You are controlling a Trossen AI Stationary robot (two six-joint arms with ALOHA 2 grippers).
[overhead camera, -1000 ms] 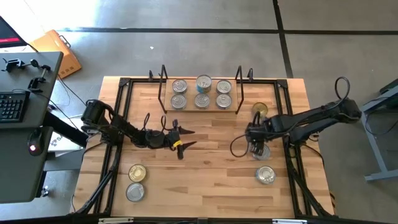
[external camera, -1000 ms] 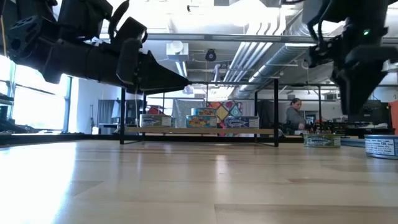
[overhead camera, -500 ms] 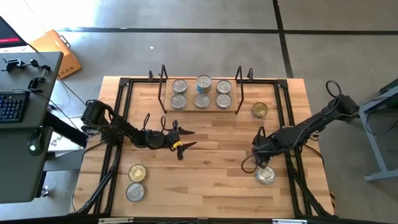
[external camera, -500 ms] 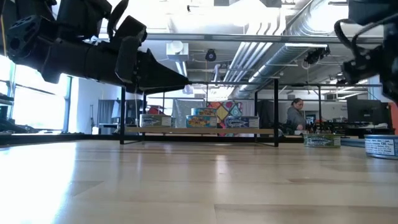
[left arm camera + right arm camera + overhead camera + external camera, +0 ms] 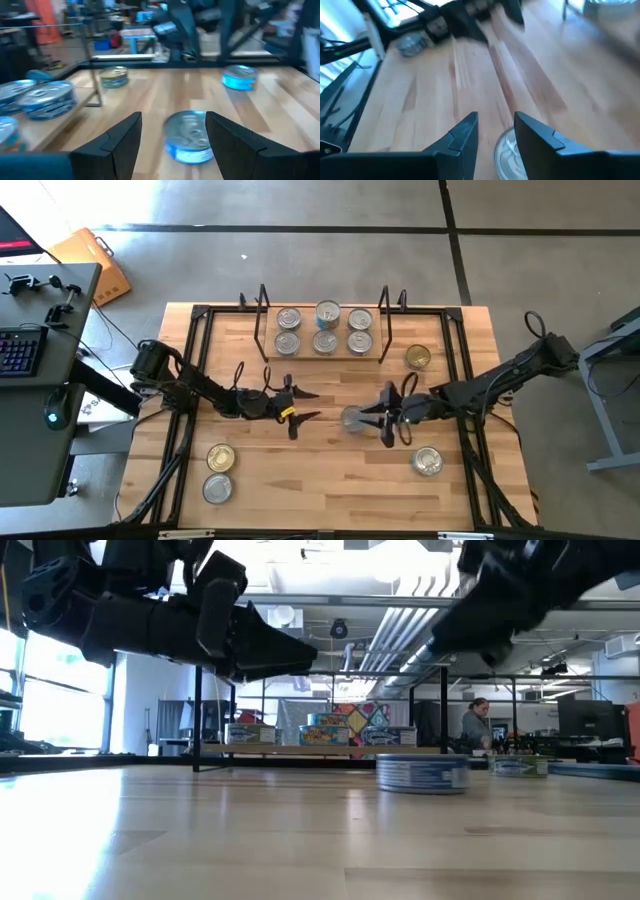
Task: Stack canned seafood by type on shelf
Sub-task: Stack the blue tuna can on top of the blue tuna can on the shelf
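A silver-topped can stands on its base on the bare wood at the table's middle, also seen in the low view. My right gripper hovers open just to its right and above it, tilted a little downward; the can shows below its fingers. My left gripper is open left of the can, pointing at it. The shelf at the far side holds several silver-topped cans in rows.
A gold-topped can and a silver one stand right of the can. Another gold and silver can sit near left. Black frame rails border the table. A person is in the room beyond.
My right gripper has swung toward the table's left and tipped up from pointing down to almost level. The silver-topped can that stood under it has slid along the table toward the left, to the middle, and stays flat on its base.
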